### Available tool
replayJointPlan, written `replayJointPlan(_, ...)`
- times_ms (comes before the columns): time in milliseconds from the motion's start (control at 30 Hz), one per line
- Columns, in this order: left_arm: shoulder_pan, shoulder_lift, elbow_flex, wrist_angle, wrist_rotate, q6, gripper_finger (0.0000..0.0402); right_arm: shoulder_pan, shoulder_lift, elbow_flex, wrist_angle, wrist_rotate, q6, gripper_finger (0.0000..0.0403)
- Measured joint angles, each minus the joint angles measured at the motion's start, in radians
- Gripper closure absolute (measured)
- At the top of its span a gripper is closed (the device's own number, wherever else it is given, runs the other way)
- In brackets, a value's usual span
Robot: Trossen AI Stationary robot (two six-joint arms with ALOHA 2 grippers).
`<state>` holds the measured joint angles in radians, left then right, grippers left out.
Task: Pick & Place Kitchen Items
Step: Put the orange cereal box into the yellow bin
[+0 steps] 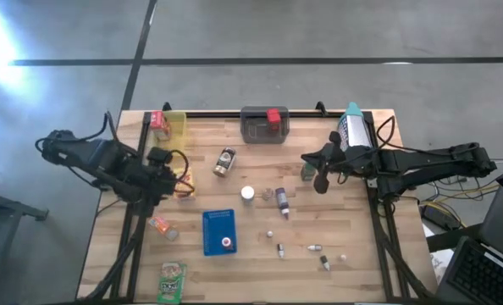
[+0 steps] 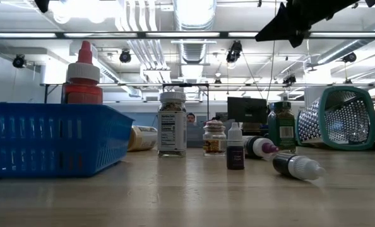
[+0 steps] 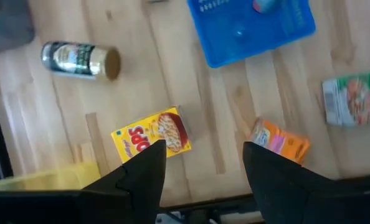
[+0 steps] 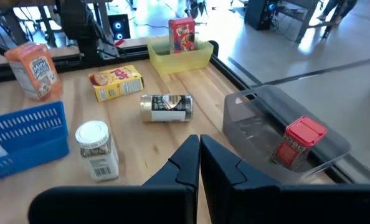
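Kitchen items lie scattered on the wooden table. My left gripper point(image 3: 203, 165) point(image 1: 168, 188) hangs open above the table's left part, pointing down, with bare wood between its fingers. A yellow box point(image 3: 152, 138) lies flat just beside one finger, and an orange packet point(image 3: 279, 141) sits beside the other. My right gripper point(image 4: 199, 155) point(image 1: 309, 158) is shut and empty, raised over the table's right part. Ahead of it are a can point(image 4: 166, 107) on its side and a white-lidded jar point(image 4: 96, 149) standing upright.
A blue tray point(image 1: 219, 230) holds a red-capped bottle point(image 1: 227, 243). At the far edge are a yellow bin point(image 1: 174, 125) with a red box point(image 4: 182, 34) and a grey bin point(image 1: 264, 125) with a red item point(image 4: 303, 140). A green packet point(image 1: 172, 282) lies near left. Small bottles point(image 1: 313, 248) lie near right.
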<state>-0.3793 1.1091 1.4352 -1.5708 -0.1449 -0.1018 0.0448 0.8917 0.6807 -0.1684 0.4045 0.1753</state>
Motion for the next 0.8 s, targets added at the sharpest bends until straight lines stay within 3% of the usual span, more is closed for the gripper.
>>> replayJointPlan(267,-0.053,0.0,-0.089,0.0,0.029,0.014,0.0184,0.0,0.0,0.0,0.0,0.0,0.058,0.0394)
replayJointPlan(500,-0.076,0.0,-0.166,0.0,0.094,-0.081,0.0189,0.0,0.0,0.0,0.0,0.0,0.061,0.0394)
replayJointPlan(800,-0.121,-0.002,-0.234,0.0,0.193,-0.213,0.0224,0.0,0.0,0.0,0.0,0.0,0.058,0.0394)
